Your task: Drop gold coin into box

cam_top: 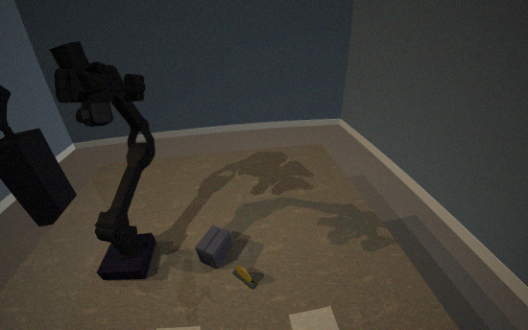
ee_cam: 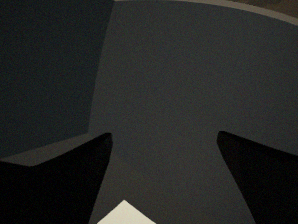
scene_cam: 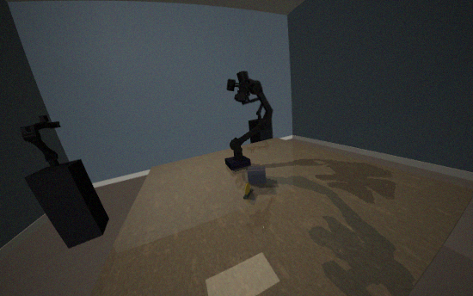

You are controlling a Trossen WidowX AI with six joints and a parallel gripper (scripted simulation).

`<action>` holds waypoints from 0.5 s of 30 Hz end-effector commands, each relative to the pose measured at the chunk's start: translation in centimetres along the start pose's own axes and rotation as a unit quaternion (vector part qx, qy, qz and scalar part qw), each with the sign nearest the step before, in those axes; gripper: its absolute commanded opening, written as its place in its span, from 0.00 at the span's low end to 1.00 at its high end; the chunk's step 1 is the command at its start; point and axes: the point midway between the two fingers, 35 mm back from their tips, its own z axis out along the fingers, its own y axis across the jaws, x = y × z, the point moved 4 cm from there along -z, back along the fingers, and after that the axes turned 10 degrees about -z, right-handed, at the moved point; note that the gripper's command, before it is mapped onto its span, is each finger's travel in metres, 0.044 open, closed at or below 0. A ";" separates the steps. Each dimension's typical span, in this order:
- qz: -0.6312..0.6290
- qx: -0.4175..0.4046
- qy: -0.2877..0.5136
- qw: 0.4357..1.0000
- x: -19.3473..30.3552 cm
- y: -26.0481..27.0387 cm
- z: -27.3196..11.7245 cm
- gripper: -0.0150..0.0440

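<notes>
The gold coin [cam_top: 244, 273] [scene_cam: 247, 189] stands on its edge in the dark-green holder [cam_top: 252, 285] [scene_cam: 245, 197]. The closed grey box [cam_top: 211, 251] [scene_cam: 256, 175] stands close by, between the holder and the arm's base; a dark slot line runs across its lid in the top view. My gripper [ee_cam: 166, 137] is open and empty, with its two dark fingertips wide apart in the wrist view. The arm is raised, so the gripper is high above and far from the coin and box. Neither coin, holder nor box shows in the wrist view.
The arm's dark base [cam_top: 127, 264] [scene_cam: 237, 163] stands behind the box. A pale square [cam_top: 314, 318] [scene_cam: 242, 275] lies on the surface in front. Dark pedestals [cam_top: 29, 177] [scene_cam: 66, 206] with other arms stand outside the work surface. Large arm shadows fall across the surface.
</notes>
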 end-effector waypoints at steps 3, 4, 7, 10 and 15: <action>0.000 0.009 -0.004 1.000 -0.4 1.0 0.1 0.80; 0.000 0.017 -0.007 1.000 -0.7 1.8 0.2 0.75; -0.007 0.036 -0.017 0.999 -1.6 3.7 0.6 0.62; -0.042 0.063 -0.034 0.997 -2.9 6.0 1.7 0.53; -0.145 0.153 -0.069 0.975 -6.4 9.9 6.2 0.53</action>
